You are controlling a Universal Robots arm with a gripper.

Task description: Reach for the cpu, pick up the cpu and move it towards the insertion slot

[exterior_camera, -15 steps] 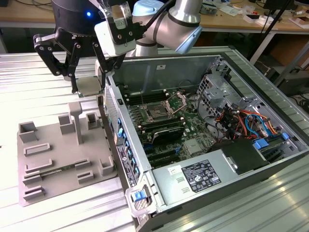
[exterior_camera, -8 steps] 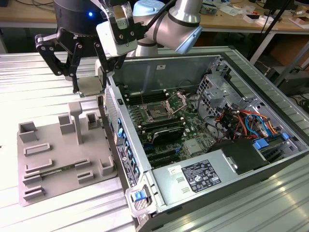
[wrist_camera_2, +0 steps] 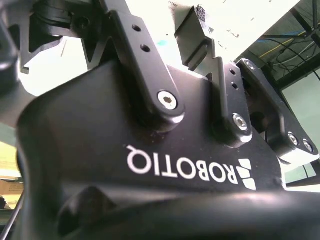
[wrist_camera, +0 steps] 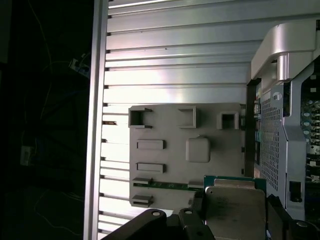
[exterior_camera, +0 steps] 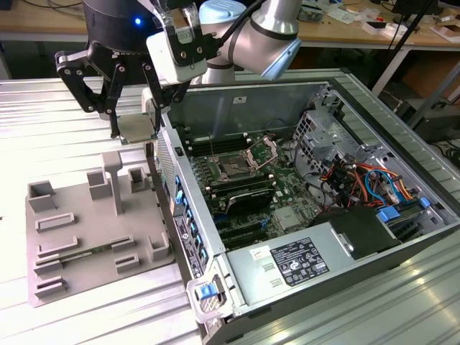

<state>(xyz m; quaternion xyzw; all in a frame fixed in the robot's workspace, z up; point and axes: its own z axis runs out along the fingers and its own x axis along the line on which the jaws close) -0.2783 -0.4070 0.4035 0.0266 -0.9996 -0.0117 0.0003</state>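
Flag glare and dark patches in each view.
Exterior view: glare washes out the ribbed table beside the grey tray. Second wrist view: bright backlight leaves the black housing dim. First wrist view: deep shadow beyond the table's edge; the cpu free of glare.

White brand lettering (wrist_camera_2: 190,169) across black body of claw (exterior_camera: 136,129), upside down in second wrist view. Faint engraved lines on metal lid of cpu (wrist_camera: 234,212) gripped in claw, too faint to read. Black printed label (exterior_camera: 298,260) on power supply box (exterior_camera: 248,291), well apart from claw; print too small to read. Smaller white sticker (exterior_camera: 257,253) just beside label, likewise unreadable.
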